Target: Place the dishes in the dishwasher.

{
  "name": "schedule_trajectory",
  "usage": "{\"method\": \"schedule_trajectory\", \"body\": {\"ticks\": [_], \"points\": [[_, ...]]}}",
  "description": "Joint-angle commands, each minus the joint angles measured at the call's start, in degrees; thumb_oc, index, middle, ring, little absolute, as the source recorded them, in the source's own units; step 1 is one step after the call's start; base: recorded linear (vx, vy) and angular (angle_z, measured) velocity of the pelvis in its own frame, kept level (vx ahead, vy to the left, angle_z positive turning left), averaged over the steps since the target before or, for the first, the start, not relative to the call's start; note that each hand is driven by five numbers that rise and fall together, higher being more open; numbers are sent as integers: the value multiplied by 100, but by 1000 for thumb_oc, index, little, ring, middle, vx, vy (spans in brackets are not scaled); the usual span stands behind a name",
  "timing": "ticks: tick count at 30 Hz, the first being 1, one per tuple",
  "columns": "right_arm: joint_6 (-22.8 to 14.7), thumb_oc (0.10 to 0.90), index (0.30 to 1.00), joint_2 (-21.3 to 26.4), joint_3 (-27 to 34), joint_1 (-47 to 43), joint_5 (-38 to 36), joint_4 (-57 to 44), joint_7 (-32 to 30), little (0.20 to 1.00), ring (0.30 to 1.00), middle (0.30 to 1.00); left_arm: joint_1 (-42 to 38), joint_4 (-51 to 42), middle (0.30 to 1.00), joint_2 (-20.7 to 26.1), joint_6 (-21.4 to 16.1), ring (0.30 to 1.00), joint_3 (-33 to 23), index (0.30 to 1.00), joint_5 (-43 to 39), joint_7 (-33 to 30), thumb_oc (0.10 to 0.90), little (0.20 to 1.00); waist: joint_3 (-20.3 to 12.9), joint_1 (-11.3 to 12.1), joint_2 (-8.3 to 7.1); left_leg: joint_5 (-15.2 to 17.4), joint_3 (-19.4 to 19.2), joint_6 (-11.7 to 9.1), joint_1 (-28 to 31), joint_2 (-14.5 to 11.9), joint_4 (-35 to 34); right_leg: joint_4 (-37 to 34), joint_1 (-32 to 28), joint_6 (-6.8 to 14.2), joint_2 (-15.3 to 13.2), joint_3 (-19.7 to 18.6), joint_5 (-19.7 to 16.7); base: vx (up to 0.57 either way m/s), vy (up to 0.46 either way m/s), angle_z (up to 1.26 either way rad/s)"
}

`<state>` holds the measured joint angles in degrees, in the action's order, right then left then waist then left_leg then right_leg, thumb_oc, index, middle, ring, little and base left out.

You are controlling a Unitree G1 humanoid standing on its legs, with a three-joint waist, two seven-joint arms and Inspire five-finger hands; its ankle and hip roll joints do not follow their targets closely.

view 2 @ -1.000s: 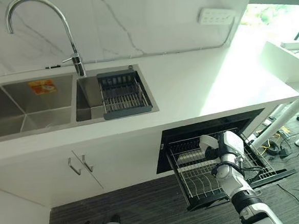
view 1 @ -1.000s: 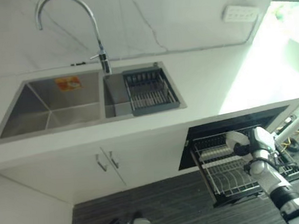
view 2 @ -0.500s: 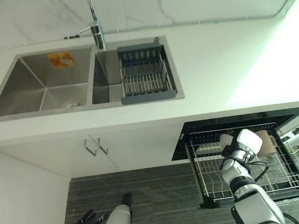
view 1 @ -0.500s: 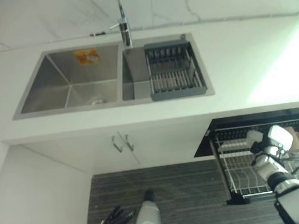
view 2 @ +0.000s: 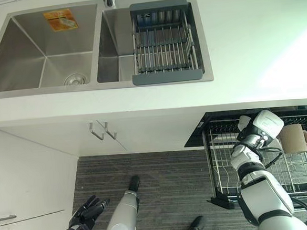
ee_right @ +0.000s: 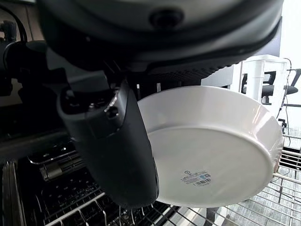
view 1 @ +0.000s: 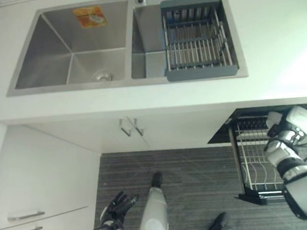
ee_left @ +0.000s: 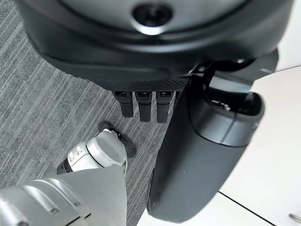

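A white plate is held in my right hand, with the thumb curled over its rim. It hangs tilted just above the wire dishwasher rack. In the eye views my right arm reaches from the lower right into the pulled-out rack below the counter. My left hand hangs low over the floor at the lower left, its fingers relaxed and holding nothing.
A beige cup lies in the rack to the right of my arm. Above is the white counter with a double steel sink and a grey drainer basket. Cabinet doors with handles and drawers stand to the left.
The camera has tilted down, so the whole scene has slid upward and most of the faucet has left the picture. My left hand has come into sight. My right hand stays over the rack.
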<state>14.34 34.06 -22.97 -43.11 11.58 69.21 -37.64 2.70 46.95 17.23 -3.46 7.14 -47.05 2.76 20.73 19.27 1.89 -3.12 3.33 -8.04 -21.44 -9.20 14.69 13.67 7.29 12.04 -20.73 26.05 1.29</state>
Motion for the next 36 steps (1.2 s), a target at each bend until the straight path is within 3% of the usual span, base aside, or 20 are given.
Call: {"method": "schedule_trajectory", "body": {"ticks": [1,2,4,5,8,19,26,30,33,34,35,36], "points": [[55,411,316,336,-243,-529,-326,-13,141,316,316,316,-33,-322,900,335,-360,900,138,900,-314,-12,800,900,-172,56,-35,711,-218,298,97,215,249,352,187,-65,67,-192,239,-51,-12,0],[45,445,368,315,-224,-535,-369,21,185,368,368,368,-53,-336,900,336,-361,900,137,900,-327,-27,800,900,-153,52,-39,711,-225,297,90,210,249,352,200,-65,65,-196,231,-46,-15,1],[28,588,582,206,-177,-565,-524,113,368,582,582,582,-145,-395,900,342,-349,900,130,900,-349,-75,800,900,-86,43,-45,705,-237,294,55,192,249,352,248,-60,67,-211,204,-69,-16,1],[12,624,636,175,-172,-578,-580,145,453,636,636,636,-167,-400,900,333,-350,900,137,900,-358,-93,800,900,-73,40,-44,703,-241,294,45,189,249,352,264,-60,63,-217,197,-68,-5,-1],[-29,800,900,70,-145,-596,-786,233,668,900,900,900,-222,-381,900,304,-350,900,123,900,-353,-109,800,900,-37,38,-32,694,-255,292,17,179,249,352,306,-56,50,-229,169,-48,5,-1],[-249,800,900,-86,-110,-691,-1374,315,1120,900,900,900,-434,-173,900,230,-401,900,52,900,-362,-93,800,900,20,3,-48,690,-293,262,-18,139,249,352,387,-45,14,-229,123,-36,4,-1],[-412,800,900,-13,263,-737,-2323,146,1321,900,900,900,-484,10,900,174,-379,900,-59,900,-252,-55,800,900,-18,-78,-133,714,-366,227,50,70,249,352,383,-62,44,-262,115,-9,2,0],[-528,800,900,31,400,-796,-2796,121,2033,900,900,900,-501,122,900,173,-352,900,-99,900,-230,-8,800,900,-50,-108,-202,721,-408,199,93,7,249,352,378,-62,59,-282,112,0,0,0],[-491,800,900,135,479,-711,-3469,138,3038,900,900,900,-517,124,900,219,-264,900,-192,900,-172,9,800,900,-73,-146,-291,731,-442,179,150,-58,249,352,349,-68,89,-310,121,-8,-14,-10],[-497,800,900,146,497,-695,-3497,135,3123,900,900,900,-515,121,900,224,-259,900,-203,900,-169,9,800,900,-72,-150,-301,732,-446,177,158,-66,249,352,345,-69,92,-313,122,-2,-35,-14],[-458,800,900,255,594,-581,-3682,110,3692,900,900,900,-498,115,900,274,-228,900,-271,900,-137,40,800,900,-76,-185,-370,740,-478,160,212,-120,249,352,311,-70,113,-321,123,1,-42,-13],[-440,800,900,304,627,-539,-3687,107,3865,900,900,900,-501,101,900,302,-198,900,-296,900,-112,50,800,900,-76,-196,-397,743,-492,154,235,-140,249,352,297,-67,120,-324,123,3,-66,-7]]}}
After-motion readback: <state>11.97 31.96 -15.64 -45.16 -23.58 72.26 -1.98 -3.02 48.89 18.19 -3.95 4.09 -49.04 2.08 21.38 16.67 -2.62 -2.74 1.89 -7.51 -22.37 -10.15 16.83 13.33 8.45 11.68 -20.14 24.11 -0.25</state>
